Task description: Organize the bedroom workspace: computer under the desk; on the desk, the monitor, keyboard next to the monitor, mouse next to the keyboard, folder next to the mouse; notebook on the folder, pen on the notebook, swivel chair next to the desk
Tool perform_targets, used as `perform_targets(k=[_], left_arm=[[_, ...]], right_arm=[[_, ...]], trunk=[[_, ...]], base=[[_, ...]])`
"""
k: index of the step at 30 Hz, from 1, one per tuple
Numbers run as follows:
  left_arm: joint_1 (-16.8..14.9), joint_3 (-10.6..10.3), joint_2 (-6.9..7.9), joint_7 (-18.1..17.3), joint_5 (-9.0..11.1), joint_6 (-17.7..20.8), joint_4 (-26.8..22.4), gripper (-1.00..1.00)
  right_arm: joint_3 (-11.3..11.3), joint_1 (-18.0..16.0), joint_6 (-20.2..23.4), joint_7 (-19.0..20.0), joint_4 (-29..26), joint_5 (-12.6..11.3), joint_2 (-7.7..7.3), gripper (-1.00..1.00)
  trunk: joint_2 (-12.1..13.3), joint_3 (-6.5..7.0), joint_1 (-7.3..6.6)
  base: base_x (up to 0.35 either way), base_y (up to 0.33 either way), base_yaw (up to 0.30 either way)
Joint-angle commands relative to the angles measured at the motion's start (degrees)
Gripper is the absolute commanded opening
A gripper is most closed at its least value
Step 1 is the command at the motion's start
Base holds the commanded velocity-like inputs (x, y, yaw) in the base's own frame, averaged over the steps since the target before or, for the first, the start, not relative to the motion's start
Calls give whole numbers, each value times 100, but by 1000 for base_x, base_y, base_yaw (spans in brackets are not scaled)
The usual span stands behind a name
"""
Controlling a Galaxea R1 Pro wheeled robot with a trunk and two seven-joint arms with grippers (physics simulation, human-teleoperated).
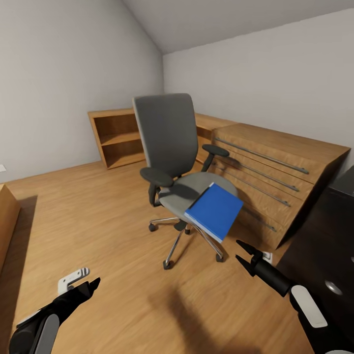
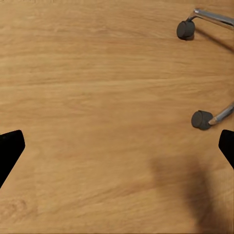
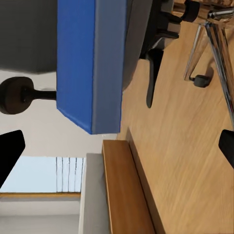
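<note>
The grey swivel chair [image 1: 169, 147] stands in the middle of the wooden floor, facing me. On its seat lies the blue folder [image 1: 215, 210], tilted and overhanging the seat's front right edge. My right gripper [image 1: 239, 250] is open, low and just right of the folder, a short gap away from it. In the right wrist view the folder [image 3: 78, 63] lies ahead of the open right gripper [image 3: 117, 151]. Near the floor at the lower left, my left gripper [image 1: 82, 283] is open. Its wrist view has the left gripper [image 2: 117, 151] over bare floor beside two chair casters [image 2: 201, 119]. The black desk [image 1: 329, 231] edges in at the right.
A light wooden drawer chest [image 1: 275, 167] stands behind the chair on the right, close to the desk. A low open wooden shelf [image 1: 118, 137] lines the back wall. Another wooden piece [image 1: 7, 216] shows at the left edge. Open floor lies left of the chair.
</note>
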Motion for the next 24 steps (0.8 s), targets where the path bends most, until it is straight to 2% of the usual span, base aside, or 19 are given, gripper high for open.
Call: perform_targets(k=[1,9,15,24], left_arm=[[-4,7,-4,38,60,31,-3,100],[-4,6,-4,38,57,29,37,100],[-4,6,-4,43,57,23,80,100],[-4,6,-4,40,51,22,153,100]], right_arm=[[-6,-3,38,6,1,-16,-1,100],[6,-3,39,12,1,-16,-10,100],[8,-3,39,19,0,-16,-13,100],[8,-3,39,15,0,-16,-14,100]], trunk=[[-2,-5,1],[-2,-5,1],[-2,-5,1],[-2,-5,1]], base=[[159,0,0],[74,0,0],[211,0,0],[118,11,0]])
